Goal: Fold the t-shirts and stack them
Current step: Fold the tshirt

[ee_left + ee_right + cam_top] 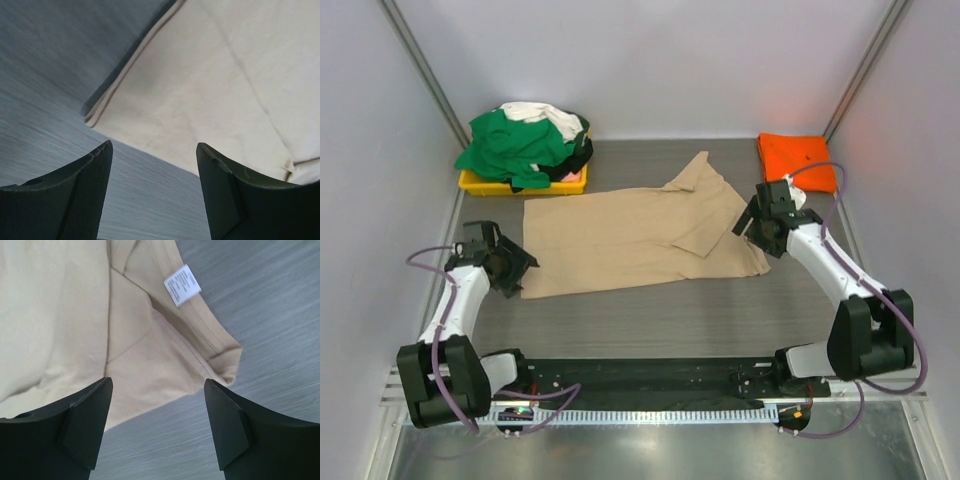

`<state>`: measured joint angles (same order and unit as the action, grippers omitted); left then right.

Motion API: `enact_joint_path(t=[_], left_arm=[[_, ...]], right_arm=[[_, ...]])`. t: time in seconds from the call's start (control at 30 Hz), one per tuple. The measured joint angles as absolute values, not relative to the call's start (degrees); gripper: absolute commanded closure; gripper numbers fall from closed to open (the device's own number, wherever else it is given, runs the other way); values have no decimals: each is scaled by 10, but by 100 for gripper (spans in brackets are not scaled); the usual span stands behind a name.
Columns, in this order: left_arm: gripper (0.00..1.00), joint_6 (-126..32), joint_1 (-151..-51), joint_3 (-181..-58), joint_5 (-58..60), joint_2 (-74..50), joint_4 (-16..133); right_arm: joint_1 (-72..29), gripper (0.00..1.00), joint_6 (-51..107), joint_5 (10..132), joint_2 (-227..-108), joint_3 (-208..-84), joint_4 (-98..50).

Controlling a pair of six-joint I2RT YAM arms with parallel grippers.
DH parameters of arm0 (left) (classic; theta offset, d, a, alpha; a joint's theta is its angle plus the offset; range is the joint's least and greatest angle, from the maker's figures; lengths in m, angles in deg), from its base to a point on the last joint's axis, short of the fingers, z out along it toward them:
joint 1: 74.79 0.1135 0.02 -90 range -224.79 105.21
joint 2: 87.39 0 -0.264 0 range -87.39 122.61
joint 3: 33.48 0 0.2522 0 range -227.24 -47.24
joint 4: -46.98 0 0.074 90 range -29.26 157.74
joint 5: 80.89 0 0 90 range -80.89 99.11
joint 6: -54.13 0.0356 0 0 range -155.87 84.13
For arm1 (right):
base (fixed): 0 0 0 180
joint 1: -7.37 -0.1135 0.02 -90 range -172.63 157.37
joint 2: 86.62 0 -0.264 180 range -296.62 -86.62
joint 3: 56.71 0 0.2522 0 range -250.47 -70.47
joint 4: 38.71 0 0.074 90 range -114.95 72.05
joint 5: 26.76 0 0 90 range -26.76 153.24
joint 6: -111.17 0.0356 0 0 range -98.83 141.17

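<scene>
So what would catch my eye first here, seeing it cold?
Probably the tan t-shirt spread across the middle of the table, an open left claw at one end and an open right claw at the other. Then the bright orange shirt folded in the far right corner, and the green, white and black heap of shirts in the yellow tray at far left.

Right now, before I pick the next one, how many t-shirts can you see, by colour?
Tan t-shirt: 1
Orange t-shirt: 1
Green t-shirt: 1
White t-shirt: 1
Black t-shirt: 1
Total: 5, though the heap in the yellow tray may hide more.
</scene>
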<state>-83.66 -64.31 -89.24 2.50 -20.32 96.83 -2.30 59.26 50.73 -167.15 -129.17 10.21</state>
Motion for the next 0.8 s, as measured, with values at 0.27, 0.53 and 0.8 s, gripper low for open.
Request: enact_joint_path(t=[0.27, 0.53, 0.8], left_arm=[[32, -869, -643, -796, 30, -217, 944], [39, -879, -642, -793, 32, -180, 895], [46, -882, -642, -796, 27, -156, 856]], right_arm=[[22, 26, 595, 545, -1644, -1178, 63], [24, 27, 604, 555, -1649, -1145, 27], [31, 27, 606, 554, -1654, -1107, 9]])
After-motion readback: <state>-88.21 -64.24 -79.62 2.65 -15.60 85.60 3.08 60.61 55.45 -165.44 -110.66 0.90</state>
